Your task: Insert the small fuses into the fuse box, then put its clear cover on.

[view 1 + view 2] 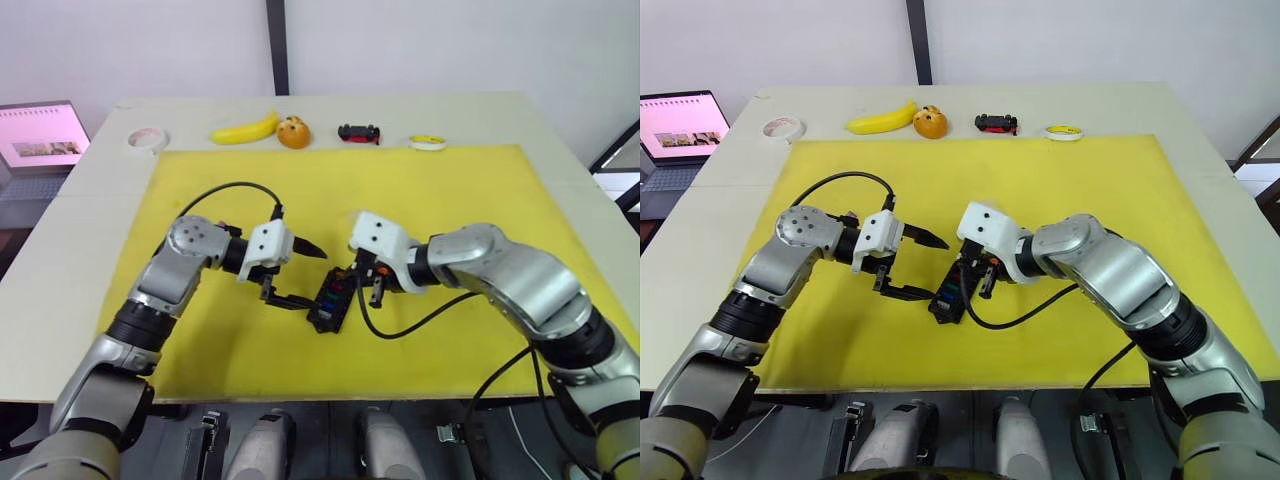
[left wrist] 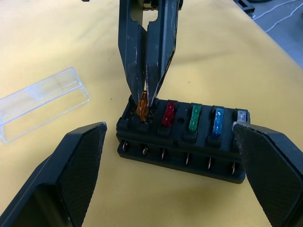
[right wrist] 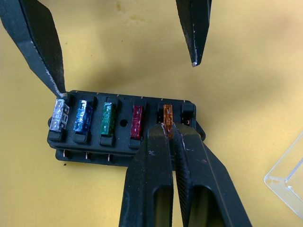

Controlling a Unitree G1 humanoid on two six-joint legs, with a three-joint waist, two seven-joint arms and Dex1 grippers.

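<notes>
Right pincer point(image 3: 166, 127) pinching orange fuse point(image 3: 167, 115) in fuse box point(image 3: 123, 142), left pincer point(image 2: 165, 161) spread around box

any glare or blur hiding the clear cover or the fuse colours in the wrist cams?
Left wrist view: the clear cover reads well, bright highlights along its edges; the fuses in the fuse box are sharp, and the left gripper fingers are soft in the foreground. Right wrist view: orange fuse crisp between the right gripper tips; a corner of the cover is blurred at the frame edge.
</notes>
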